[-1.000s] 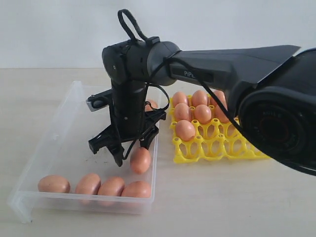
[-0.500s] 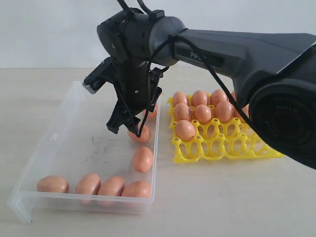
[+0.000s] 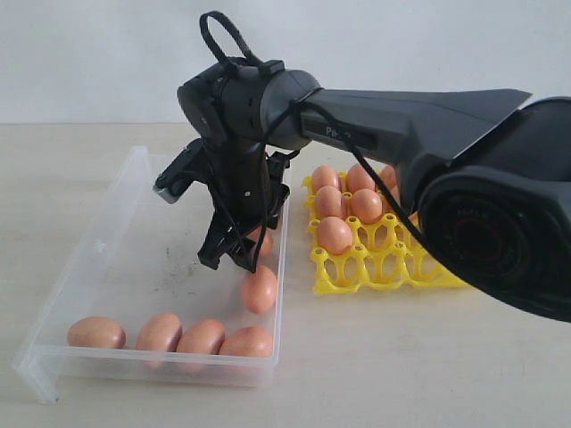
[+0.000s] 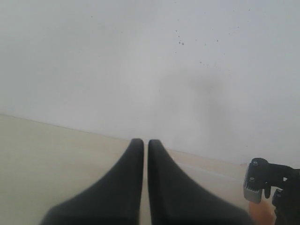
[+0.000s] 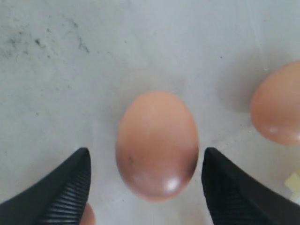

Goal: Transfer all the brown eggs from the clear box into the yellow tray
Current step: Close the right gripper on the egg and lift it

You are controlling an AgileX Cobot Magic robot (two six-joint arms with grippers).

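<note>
The box (image 3: pixel 85 254) on the left holds seven eggs (image 3: pixel 202 338): four along its near wall, three by its right wall. The right gripper (image 5: pixel 146 152) stands wide open astride one of those three, gripping nothing. The tray (image 3: pixel 375 267), on the right, has several eggs in its far-left cups. The left gripper (image 4: pixel 146 143) is closed and empty. The lettering on the arm is half hidden and unreadable.

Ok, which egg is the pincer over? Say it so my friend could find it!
Look in the clear box, along the wall beside the yellow tray. The egg lies just below the open right pincer. Four other eggs line the box's near end and a lone egg sits between, but only this one hides partly behind the pincer.
</note>
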